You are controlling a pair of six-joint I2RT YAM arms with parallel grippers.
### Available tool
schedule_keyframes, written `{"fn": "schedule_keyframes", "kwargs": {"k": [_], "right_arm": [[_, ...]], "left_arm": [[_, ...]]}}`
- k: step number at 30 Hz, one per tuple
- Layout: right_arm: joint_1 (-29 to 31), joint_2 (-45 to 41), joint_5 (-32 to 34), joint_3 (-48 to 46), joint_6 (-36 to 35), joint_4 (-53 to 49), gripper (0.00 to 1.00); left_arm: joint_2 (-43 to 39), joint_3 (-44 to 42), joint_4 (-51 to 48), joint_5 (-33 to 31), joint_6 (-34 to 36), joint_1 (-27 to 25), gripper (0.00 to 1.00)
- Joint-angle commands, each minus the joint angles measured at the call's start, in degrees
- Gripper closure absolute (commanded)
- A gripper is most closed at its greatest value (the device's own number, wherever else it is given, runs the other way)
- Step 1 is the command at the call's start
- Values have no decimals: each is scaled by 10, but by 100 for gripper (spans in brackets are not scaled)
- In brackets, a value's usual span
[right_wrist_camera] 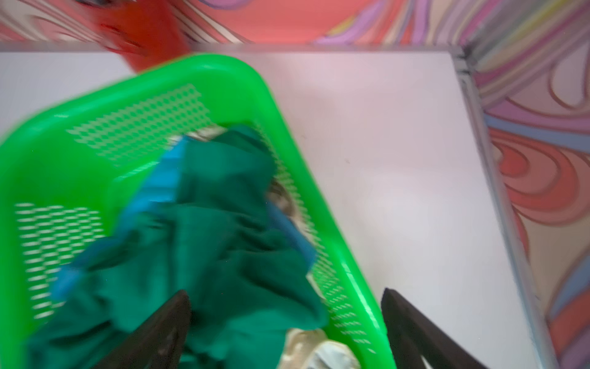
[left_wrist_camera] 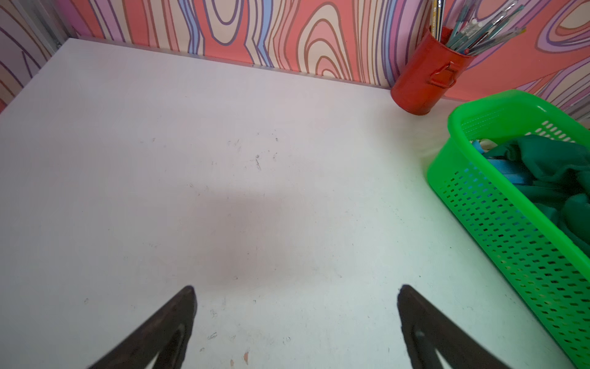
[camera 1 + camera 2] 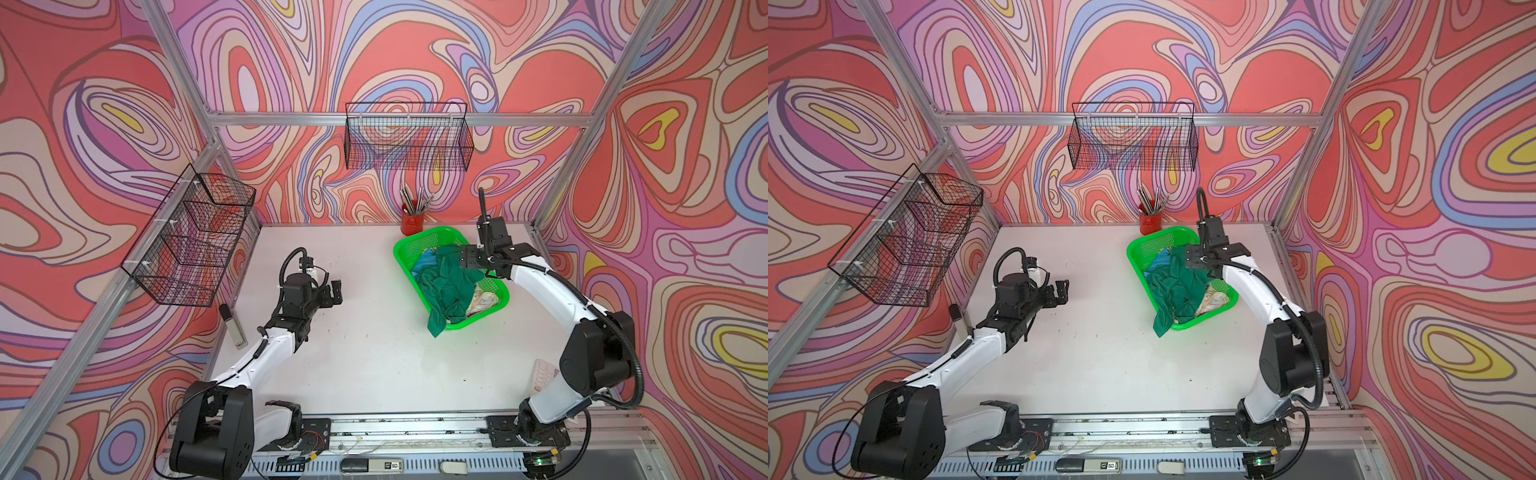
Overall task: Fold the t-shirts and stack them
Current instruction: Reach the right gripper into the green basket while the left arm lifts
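All three t-shirts are crumpled together in the green basket (image 3: 415, 243) at the back right of the worktop (image 3: 365, 353), just in front of the red pen cup (image 3: 411, 222); nothing folded or stacked yet. The dark green tee (image 3: 442, 286) lies on top and spills over the basket's near rim onto the worktop. The light blue tee (image 3: 424, 262) peeks out under it on the far side, and the cream patterned tee (image 3: 482, 303) is bunched at the near right corner. The right tool (image 3: 467, 259) hangs over the basket's far right side, jaws spread, gripping nothing. Its wrist view is blurred, but one finger sits over the green cloth and the other outside the basket wall, rim between them. Likely step: first pick, top tee, since this arm is the nearer one. Risk: closing there could catch the plastic rim, or drag the blue tee along because the cloths are tangled. It probably needs to shift inward first. The left tool (image 3: 333, 291) is released too and holds nothing, well apart from the basket above bare worktop, presumably waiting where a tee gets spread out for folding.
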Motion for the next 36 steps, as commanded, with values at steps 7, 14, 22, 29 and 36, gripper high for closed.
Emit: {"fn": "schedule_keyframes", "kwargs": {"k": [7,14,22,29,36], "right_arm": [[154,128,-73,111,11,-19,32],[179,191,-95,127,17,-32,48],[183,213,-68,120,22,-37,59],[183,231,-30,125,14,-59,63],[180,220,37,121,-14,-58,77]], "left_arm": [[17,-7,-15,20,-43,-50,0],[11,-13,-20,12,-48,-65,0],[13,-12,-22,11,-47,-67,0],[16,-11,-23,11,-46,-67,0],[9,-13,-26,8,-45,-67,0]]}}
